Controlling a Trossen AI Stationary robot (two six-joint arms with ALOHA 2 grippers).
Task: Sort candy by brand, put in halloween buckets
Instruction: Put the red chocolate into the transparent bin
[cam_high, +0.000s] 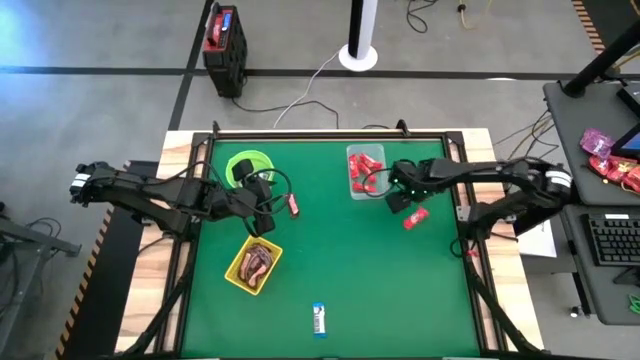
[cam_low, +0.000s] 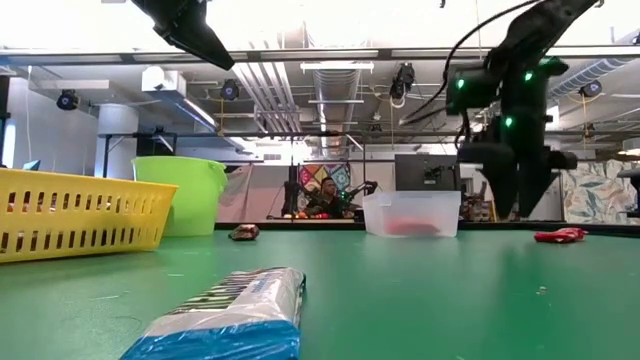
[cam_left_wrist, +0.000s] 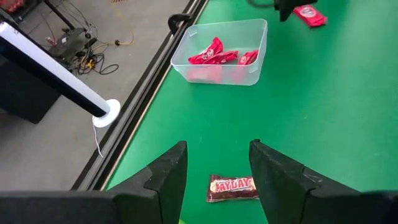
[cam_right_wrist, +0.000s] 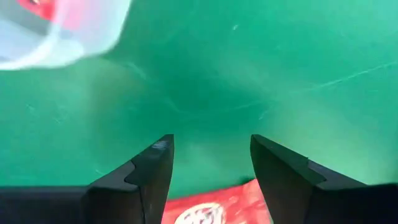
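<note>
Left end effector (cam_left_wrist: 216, 169) open above a brown PayDay bar (cam_left_wrist: 232, 187), right end effector (cam_right_wrist: 211, 163) open over a red candy bar (cam_right_wrist: 217, 208), clear tub (cam_left_wrist: 225, 53) beyond

bench (cam_high: 360, 280): green top in a black frame on pale wood | lime-green bucket (cam_high: 246, 165) at far left | yellow basket (cam_high: 253, 265) nearer, left | clear tub (cam_high: 365, 171) far, right of centre | brown bar (cam_high: 293, 204) beside bucket | red bar (cam_high: 416, 217) near tub | blue-and-white bar (cam_high: 319, 319) near front edge
</note>
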